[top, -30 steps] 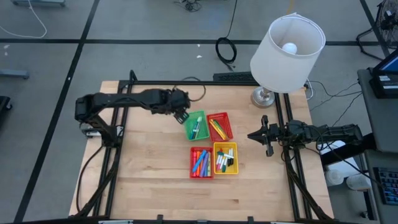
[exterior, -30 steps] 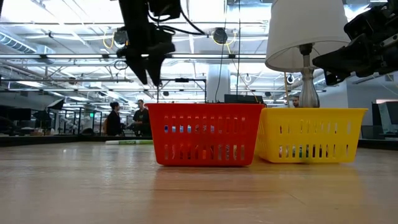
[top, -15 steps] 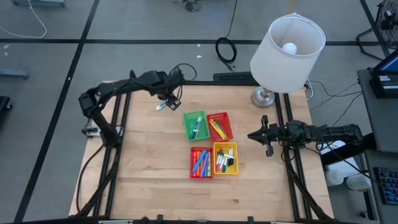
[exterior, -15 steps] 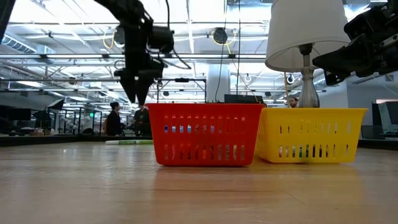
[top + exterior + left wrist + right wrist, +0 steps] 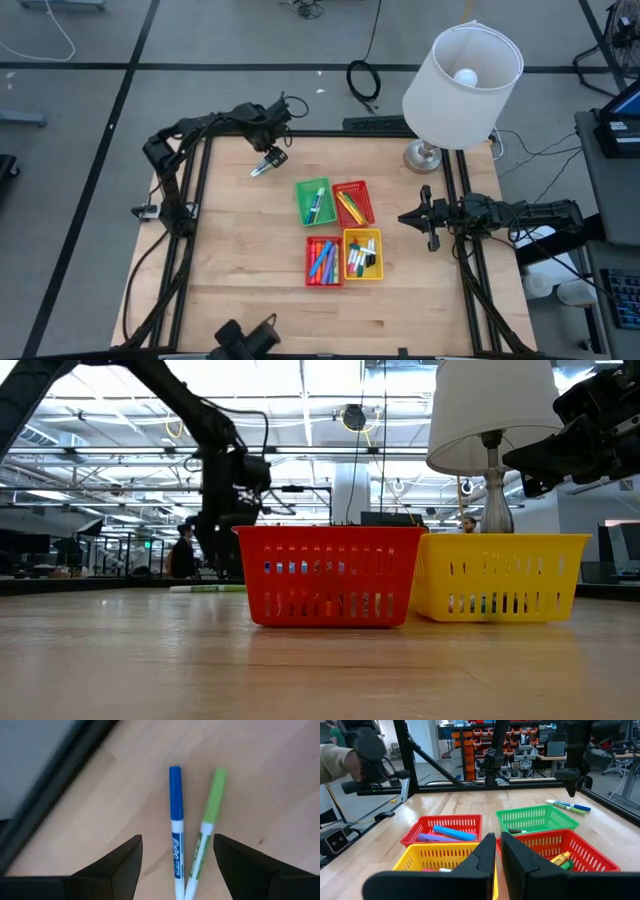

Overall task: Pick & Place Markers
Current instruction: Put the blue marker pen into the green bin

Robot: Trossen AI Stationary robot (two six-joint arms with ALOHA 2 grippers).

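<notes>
While our left claw (image 5: 177,865) hangs partly open over the blue marker (image 5: 175,825) and green marker (image 5: 207,830) lying side by side near the table's (image 5: 240,260) far-left corner, we judge them light, stiff, slippery, best pinched mid-barrel; our right claw (image 5: 428,221) waits shut at the right edge.

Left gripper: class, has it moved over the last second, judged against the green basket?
Yes. The left gripper has left the green basket, heading toward the table's far left corner, above two loose markers.
</notes>
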